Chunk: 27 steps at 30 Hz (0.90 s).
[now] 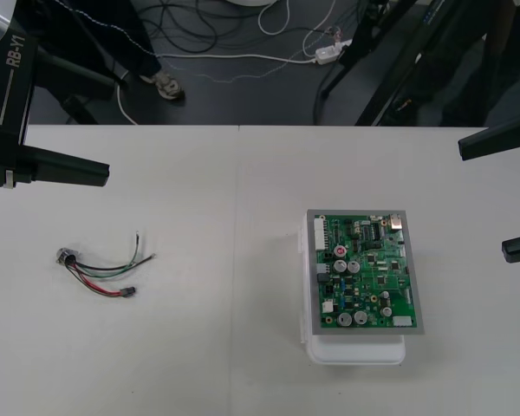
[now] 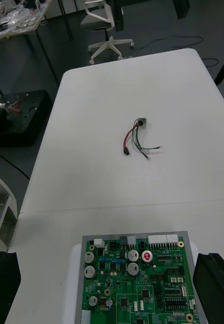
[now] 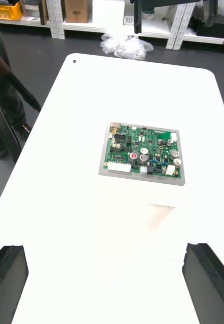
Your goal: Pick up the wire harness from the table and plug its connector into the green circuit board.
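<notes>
Table (image 1: 199, 355), harness (image 1: 100, 269) apart from both jaws

Plain light rectangular table (image 1: 199, 347), matte white top, corners rounded. A faint straight seam (image 1: 239, 217) crosses the top from the far edge toward the near side. There is a small dark dot (image 3: 74, 62) on the top close to one corner. Beyond the far edge is a strip of dark grey floor (image 1: 243, 95). On the floor a loose tangle of thin black cables (image 1: 186, 26), and a long white cord (image 1: 243, 58) running to a small white plastic adapter block (image 1: 329, 54). Slanted black metal stand legs (image 1: 399, 74) just beside the block.
</notes>
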Each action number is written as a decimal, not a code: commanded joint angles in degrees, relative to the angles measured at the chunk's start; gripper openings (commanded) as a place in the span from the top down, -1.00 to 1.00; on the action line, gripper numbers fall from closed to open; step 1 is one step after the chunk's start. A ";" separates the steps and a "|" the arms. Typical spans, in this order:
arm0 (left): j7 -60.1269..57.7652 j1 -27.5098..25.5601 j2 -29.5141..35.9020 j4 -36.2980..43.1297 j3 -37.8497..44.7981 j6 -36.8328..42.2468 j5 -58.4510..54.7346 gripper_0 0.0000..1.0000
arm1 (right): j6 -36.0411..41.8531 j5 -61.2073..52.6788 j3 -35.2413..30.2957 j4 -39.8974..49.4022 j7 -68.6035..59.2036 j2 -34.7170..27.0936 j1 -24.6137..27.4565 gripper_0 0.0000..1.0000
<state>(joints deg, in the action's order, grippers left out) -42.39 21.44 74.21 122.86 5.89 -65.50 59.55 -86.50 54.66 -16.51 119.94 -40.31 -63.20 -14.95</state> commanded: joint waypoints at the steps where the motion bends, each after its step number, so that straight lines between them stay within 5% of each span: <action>1: 3.02 0.27 1.20 0.01 -0.35 2.92 -0.84 -0.80 | -0.33 -0.08 0.42 0.03 1.81 0.54 0.28 -1.00; 15: 3.46 -3.87 -6.53 -1.66 0.00 -1.74 0.75 -0.80 | -0.42 -2.72 0.34 -2.87 4.27 0.71 0.36 -1.00; 27: 6.01 -3.69 -2.75 -5.79 0.09 -8.77 8.48 -0.80 | -3.50 -4.48 -5.73 -5.94 7.61 6.60 2.82 -1.00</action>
<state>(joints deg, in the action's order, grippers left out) -42.25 18.32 68.44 117.43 4.31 -70.11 65.81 -89.60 52.04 -18.46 114.82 -35.79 -58.81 -14.26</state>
